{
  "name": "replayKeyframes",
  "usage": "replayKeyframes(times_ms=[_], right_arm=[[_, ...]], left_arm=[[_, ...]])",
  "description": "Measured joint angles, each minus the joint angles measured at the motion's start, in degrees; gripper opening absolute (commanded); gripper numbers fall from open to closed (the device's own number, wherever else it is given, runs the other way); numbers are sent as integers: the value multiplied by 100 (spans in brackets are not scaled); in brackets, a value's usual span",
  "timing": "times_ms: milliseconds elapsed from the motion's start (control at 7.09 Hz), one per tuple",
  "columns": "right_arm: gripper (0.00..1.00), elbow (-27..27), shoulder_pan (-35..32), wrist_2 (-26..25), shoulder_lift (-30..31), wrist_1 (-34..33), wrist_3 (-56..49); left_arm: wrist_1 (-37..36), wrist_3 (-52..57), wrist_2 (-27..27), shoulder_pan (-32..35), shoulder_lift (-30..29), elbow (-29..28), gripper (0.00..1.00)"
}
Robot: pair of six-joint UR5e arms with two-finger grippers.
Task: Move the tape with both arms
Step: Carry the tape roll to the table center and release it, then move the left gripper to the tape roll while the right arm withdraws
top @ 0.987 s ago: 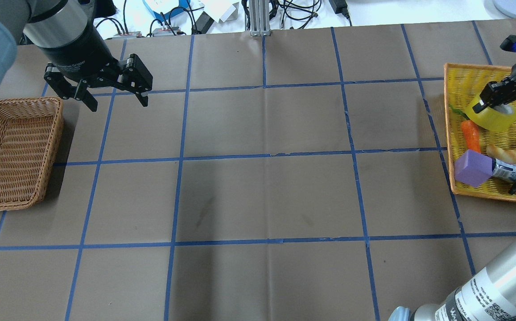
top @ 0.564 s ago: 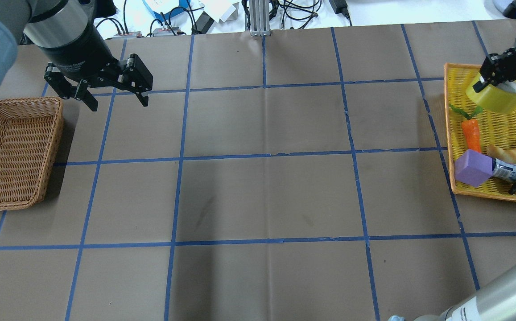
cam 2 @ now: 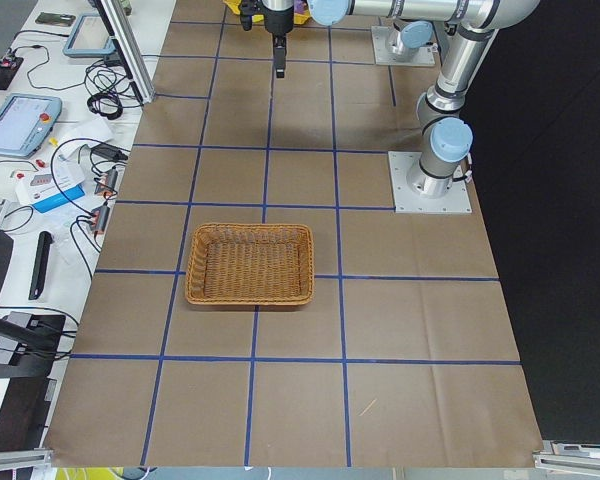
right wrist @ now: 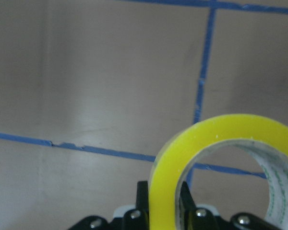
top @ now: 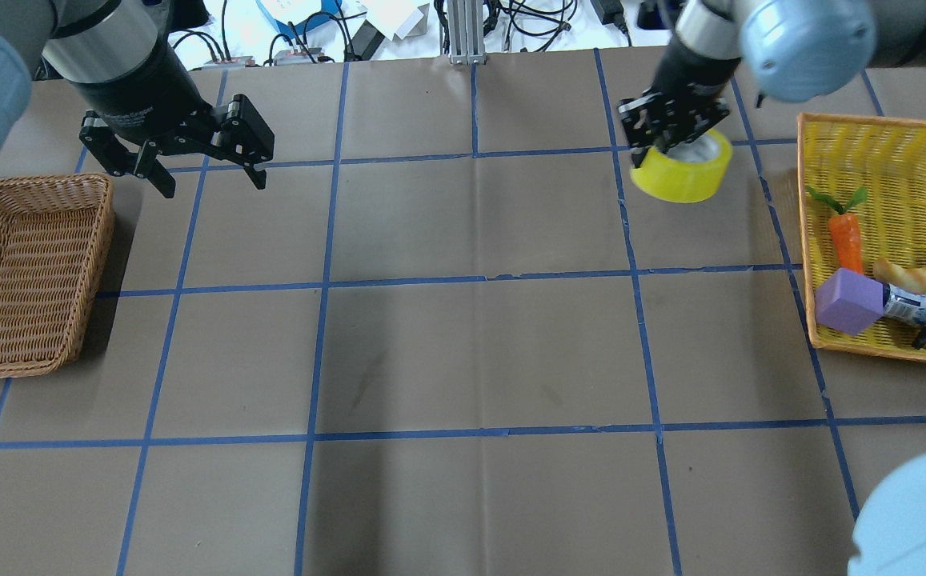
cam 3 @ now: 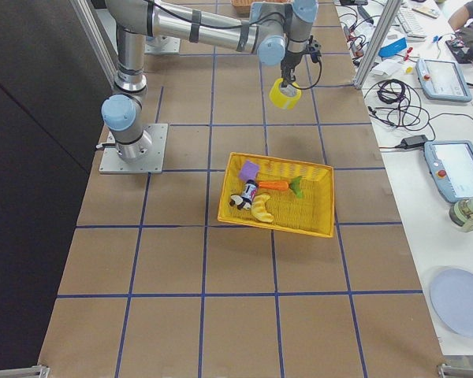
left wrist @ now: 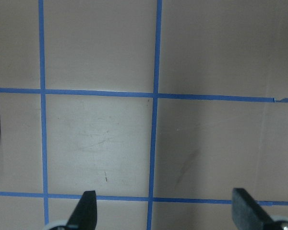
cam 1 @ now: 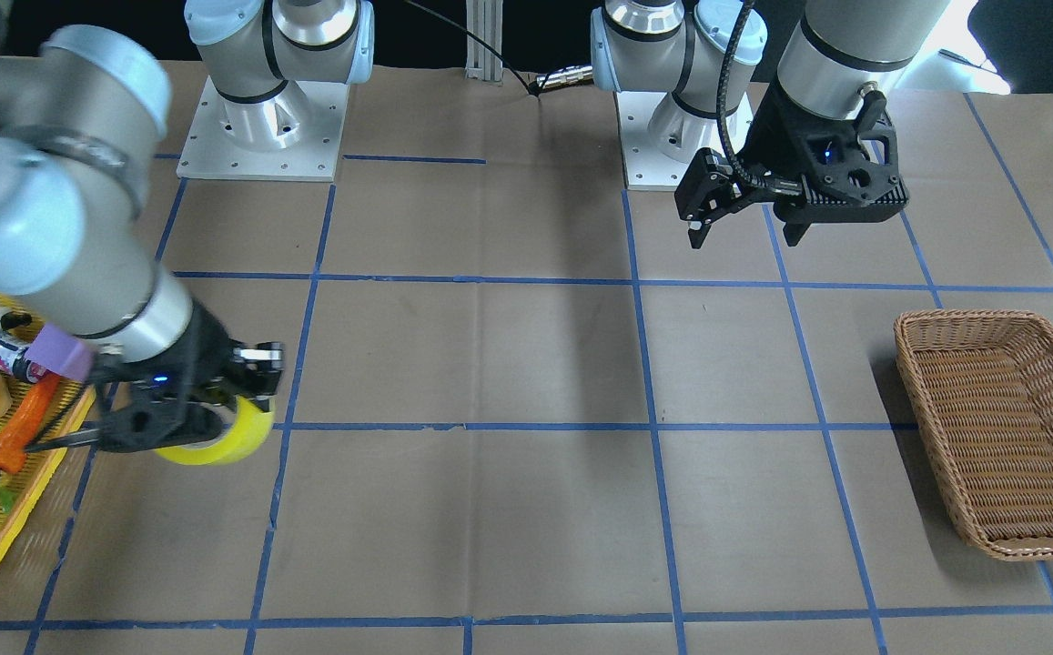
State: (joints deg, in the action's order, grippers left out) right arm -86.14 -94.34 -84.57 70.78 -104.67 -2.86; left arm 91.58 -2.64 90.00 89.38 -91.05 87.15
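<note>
Overhead exterior shows right gripper (top: 659, 144) clamped on the tape (top: 683, 178), now carried left beyond the yellow basket (top: 879, 120) (carrot (top: 847, 240), purple block (top: 848, 302) inside); left gripper (top: 213, 188) unchanged, spread wide beside wicker basket (top: 38, 181).

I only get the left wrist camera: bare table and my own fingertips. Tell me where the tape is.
Observer: The tape is held by the right gripper above the table, outside the yellow basket.
Operator: Describe the grip.
Observer: In the right wrist view the fingers pinch the roll's wall, one inside the ring and one outside.
Operator: Now tell me what sits near my gripper.
Observer: A wicker basket stands on the table beside the left gripper, on its outer side and a little farther from the robot.
</note>
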Motion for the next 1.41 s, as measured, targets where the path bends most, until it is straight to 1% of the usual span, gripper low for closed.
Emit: replayKeyframes(times_ms=[282,423,564,705,846,987,1128,1269,1410], right_arm=[[21,-619,-1249,-95,-291,-1224,1659],[56,-727,-1781,-107,-468,-1559,2482],[100,-759,-2163,-127,-623,-1819,3214],[100,-730,-2330,-219,-687,-2026,3470],[100,-632,-2290,-495,-642,-2111,3042],[100,-506,-2034,-766,-525,-2085,2415],[100,-410,-1651,-882,-311,-1930,1948],[100,-367,-1285,-920,-34,-1690,1560],[100,-343,-849,-901,305,-1314,1175]], left_arm=[[0,6,4,-20,18,1,100],[-2,8,2,-51,36,11,100],[-8,24,1,-73,38,51,100],[-16,75,0,-90,22,109,100],[-22,106,0,-123,-4,195,100],[-32,48,-14,-189,-13,342,100],[-141,-332,-54,-244,-60,550,100],[-429,-1051,-94,-193,-208,775,100],[-920,-1887,-150,51,-461,1005,100]])
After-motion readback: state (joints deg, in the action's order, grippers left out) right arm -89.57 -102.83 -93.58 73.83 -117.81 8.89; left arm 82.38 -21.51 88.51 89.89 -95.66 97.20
